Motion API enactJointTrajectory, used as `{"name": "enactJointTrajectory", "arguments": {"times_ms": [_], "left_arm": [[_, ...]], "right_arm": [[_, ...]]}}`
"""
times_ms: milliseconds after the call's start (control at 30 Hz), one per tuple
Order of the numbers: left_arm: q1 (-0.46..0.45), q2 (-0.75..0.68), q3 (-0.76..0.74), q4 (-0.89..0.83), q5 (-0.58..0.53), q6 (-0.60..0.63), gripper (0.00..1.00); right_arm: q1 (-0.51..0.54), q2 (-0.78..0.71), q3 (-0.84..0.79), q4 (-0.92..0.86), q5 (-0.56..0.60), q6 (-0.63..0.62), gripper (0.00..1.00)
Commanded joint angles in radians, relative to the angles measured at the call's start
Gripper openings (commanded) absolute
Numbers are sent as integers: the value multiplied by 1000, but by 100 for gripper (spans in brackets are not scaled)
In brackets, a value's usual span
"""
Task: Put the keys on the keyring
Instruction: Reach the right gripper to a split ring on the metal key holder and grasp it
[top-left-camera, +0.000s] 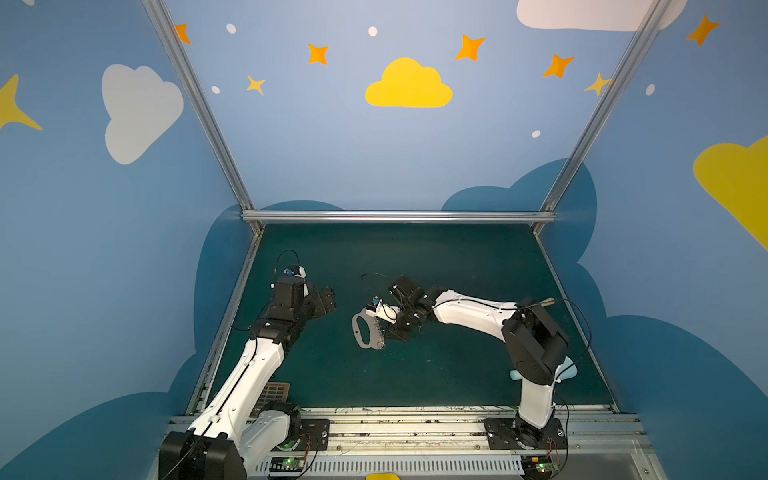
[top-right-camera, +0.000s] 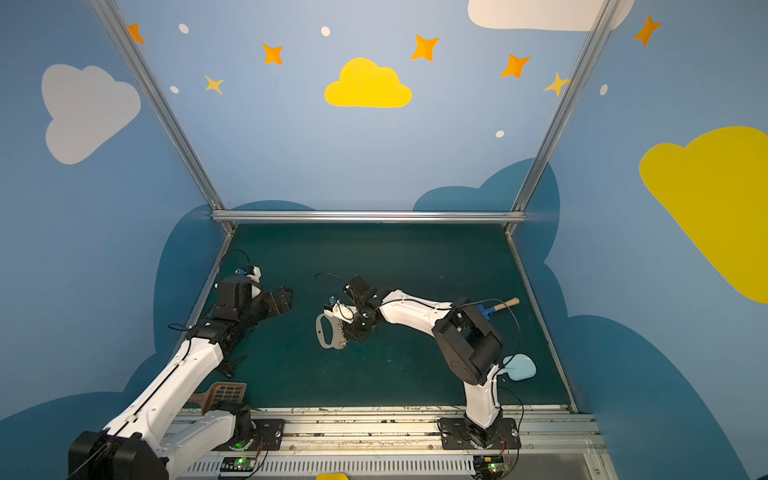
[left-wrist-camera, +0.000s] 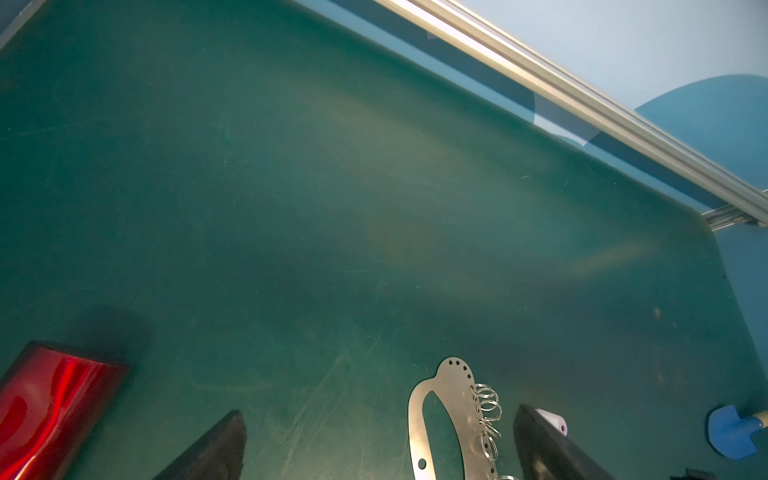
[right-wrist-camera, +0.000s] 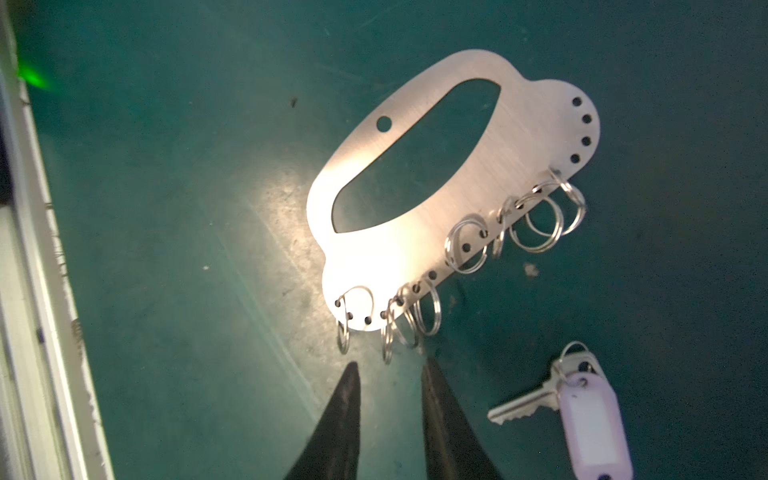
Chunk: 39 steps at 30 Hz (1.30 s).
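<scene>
We see the keyring (top-left-camera: 374, 338) lying flat on the green mat (top-left-camera: 457, 270), in the lower middle of both top views. The right gripper (right-wrist-camera: 390, 370) points at its ringed edge. Its jaws stand a narrow gap apart with nothing between them, the tips just short of the split rings (right-wrist-camera: 439, 309). The key (right-wrist-camera: 523, 407) with its pale tag (right-wrist-camera: 590, 419) lies on the mat beside that gripper, apart from the plate. The left gripper (left-wrist-camera: 380, 413) hangs wide and empty, left of the keyring in the top views.

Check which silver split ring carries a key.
The loose split ring beside the flat grey half-moon plate, holding the small silver key; the plate's rings are empty.
</scene>
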Motion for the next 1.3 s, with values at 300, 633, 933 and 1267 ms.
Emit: {"name": "enactJointTrajectory", "arguments": {"times_ms": [300,633,933,1267], "left_arm": [[-38,3,12,-5,-46,2,99],[-47,-24,4,-11,-63,0,99],[-56,-25,1,-4,-60,-5,99],[-64,-19,-3,6,-56,-5,99]], "right_arm": [[-31,42,86,-175,30,-59,20],[-36,125,227,-324,-23,76,19],[-34,188,307,-367,-3,196,19],[-33,227,357,-359,-20,252,18]]}}
